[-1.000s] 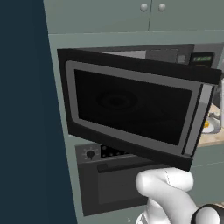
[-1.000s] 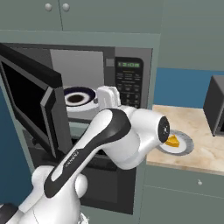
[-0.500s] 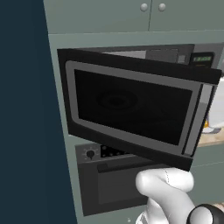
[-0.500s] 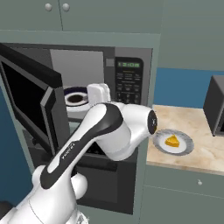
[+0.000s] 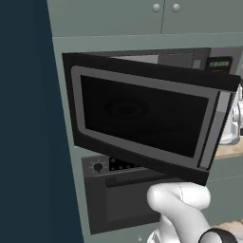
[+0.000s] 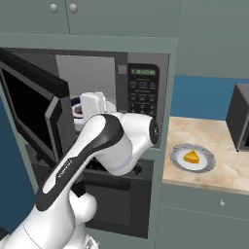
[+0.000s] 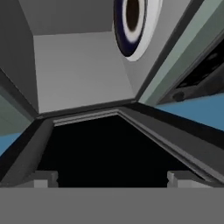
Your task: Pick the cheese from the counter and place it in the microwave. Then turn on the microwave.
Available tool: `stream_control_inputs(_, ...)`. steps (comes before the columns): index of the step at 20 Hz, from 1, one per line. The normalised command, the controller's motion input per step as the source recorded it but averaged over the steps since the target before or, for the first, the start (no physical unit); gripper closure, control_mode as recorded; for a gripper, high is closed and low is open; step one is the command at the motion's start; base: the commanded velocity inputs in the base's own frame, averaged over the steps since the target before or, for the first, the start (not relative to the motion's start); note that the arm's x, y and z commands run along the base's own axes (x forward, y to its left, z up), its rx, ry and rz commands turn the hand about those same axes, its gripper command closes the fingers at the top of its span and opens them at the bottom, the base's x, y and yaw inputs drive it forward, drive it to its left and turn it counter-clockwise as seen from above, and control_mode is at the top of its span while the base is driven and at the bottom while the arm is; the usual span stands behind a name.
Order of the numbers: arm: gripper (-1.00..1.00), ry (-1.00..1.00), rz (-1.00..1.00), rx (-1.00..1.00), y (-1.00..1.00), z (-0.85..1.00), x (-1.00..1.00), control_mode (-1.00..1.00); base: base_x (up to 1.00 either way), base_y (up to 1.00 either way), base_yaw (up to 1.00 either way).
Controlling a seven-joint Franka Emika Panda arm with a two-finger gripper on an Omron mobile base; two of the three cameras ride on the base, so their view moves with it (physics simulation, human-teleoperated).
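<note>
Tool [image 7: 111, 177]: my two finger tips stood wide apart at the bottom of the hand view, with nothing between them; I held nothing.
Tool position: my hand [image 6: 93, 104] was up at the mouth of the microwave [image 6: 141, 92], in front of its open cavity, seen from the right base view.
Hand view: I looked into the pale grey cavity, rolled over on its side; the round turntable plate [image 7: 133, 24] with its dark ring sat at the top edge of that view.
Microwave door [image 5: 147, 116]: swung wide open to the left, its dark window facing the left base camera, its silver handle [image 5: 216, 128] upright near the free edge.
Keypad [image 6: 142, 95]: dark panel with a green display at the top, right of the cavity.
Cheese [image 6: 191, 157]: small yellow-orange wedge, lying on a round grey-white plate [image 6: 178, 160], well apart from my tool.
Surface [image 6: 219, 165]: light tan worktop right of the microwave column; the plate sat on it near its left end.
Other appliance [image 6: 239, 116]: a dark box stood at the right edge of the surface; I could not tell more of it.
Oven [image 5: 118, 194]: black front with a knob, directly below the microwave.
Cabinets [image 6: 63, 14]: grey-green doors with two round knobs above the microwave.
</note>
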Motion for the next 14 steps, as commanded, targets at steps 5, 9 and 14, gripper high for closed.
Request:
stream_control_inputs(5, -1.00, 0.00, 0.07, 0.02, 0.23, 0.00, -0.75, -1.00, 0.00, 0.00, 0.00)
stream_control_inputs(9, -1.00, 0.00, 0.06, 0.03, 0.30, 0.00, -0.73, -1.00, 0.00, 0.00, 0.00)
stream_control_inputs(14, -1.00, 0.00, 0.09, 0.07, 0.41, 0.01, -0.54, -1.00, 0.00, 0.00, 0.00)
